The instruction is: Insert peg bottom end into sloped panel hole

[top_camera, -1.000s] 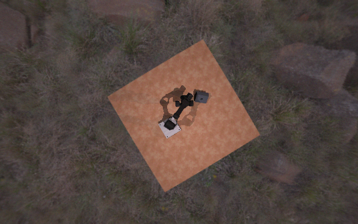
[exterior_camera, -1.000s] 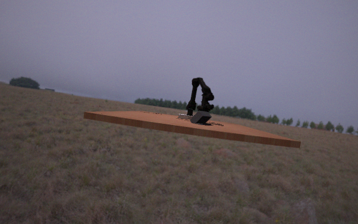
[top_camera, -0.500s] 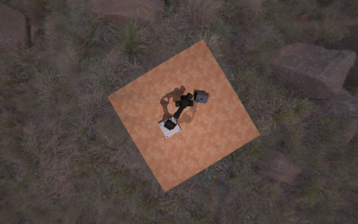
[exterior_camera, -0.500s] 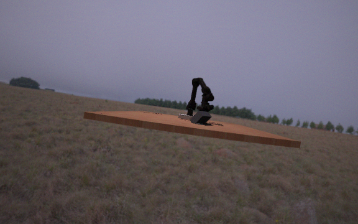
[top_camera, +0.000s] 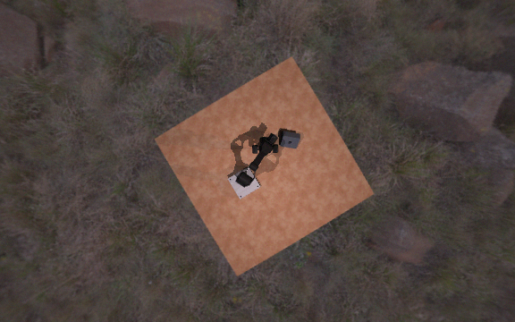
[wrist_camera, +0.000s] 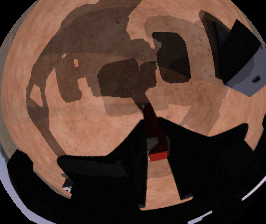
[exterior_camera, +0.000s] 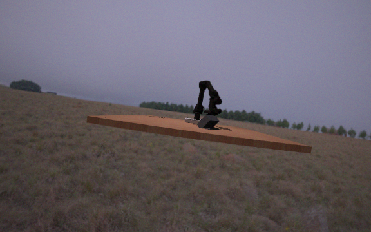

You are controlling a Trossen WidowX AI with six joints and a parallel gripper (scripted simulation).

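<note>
A peg [wrist_camera: 158,156] with a bright red end face and dark, shaded red sides stands between the fingers in the wrist view; I cannot tell whether it is still on the table. My gripper [wrist_camera: 150,122] [top_camera: 265,147] is shut on it, one black finger on each side. The fingertips and peg are hidden behind the block in the exterior view and under the arm in the top view. The grey sloped panel block [top_camera: 290,136] [exterior_camera: 209,122] [wrist_camera: 248,70] is close beside the gripper. Its small dark hole [top_camera: 290,142] [wrist_camera: 256,79] is visible and has nothing in it.
The arm rises from a white base plate [top_camera: 240,192] [exterior_camera: 190,120] on the orange-brown table [top_camera: 311,188] [exterior_camera: 160,124]. The panel block is the nearby obstacle, at the upper right in the wrist view. The arm's shadows spread over the table around the gripper.
</note>
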